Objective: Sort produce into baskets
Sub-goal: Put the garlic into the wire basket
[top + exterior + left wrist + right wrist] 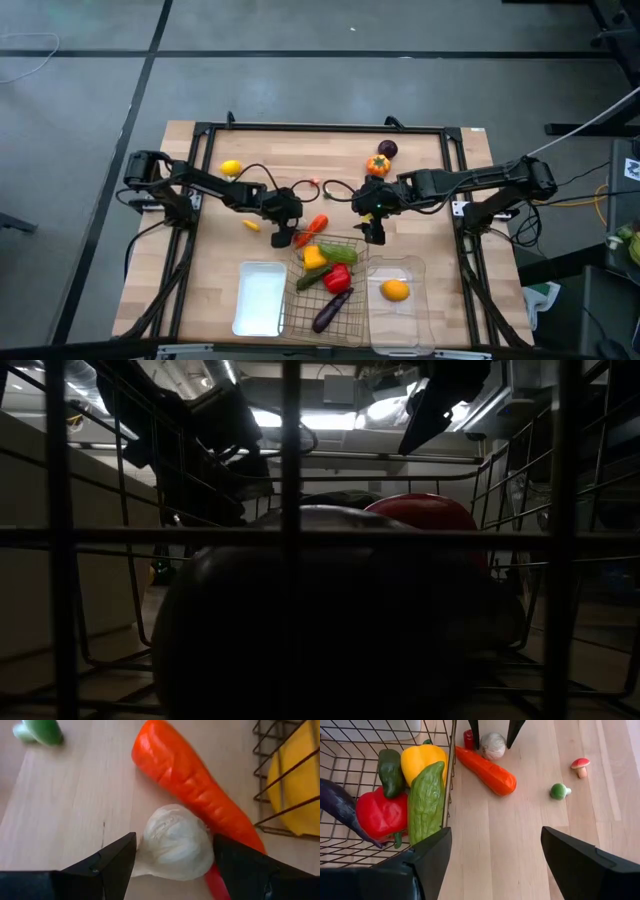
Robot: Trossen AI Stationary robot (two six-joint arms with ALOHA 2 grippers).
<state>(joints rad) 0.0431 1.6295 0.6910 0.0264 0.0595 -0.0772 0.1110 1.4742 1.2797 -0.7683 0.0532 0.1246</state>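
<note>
The high view is evenly and softly lit, with only faint shadows under the arms on the wooden table. The low view is very dim: ceiling lights glare at the upper centre, while the wire-mesh basket bars and the produce behind them are backlit, near-black and blurred. Both wrist views are bright, with the garlic slightly washed out and things at the upper left of the left wrist frame soft.

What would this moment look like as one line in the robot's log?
left gripper: open around garlic, beside carrot | right gripper: open, above table | wire basket: partly filled
</note>
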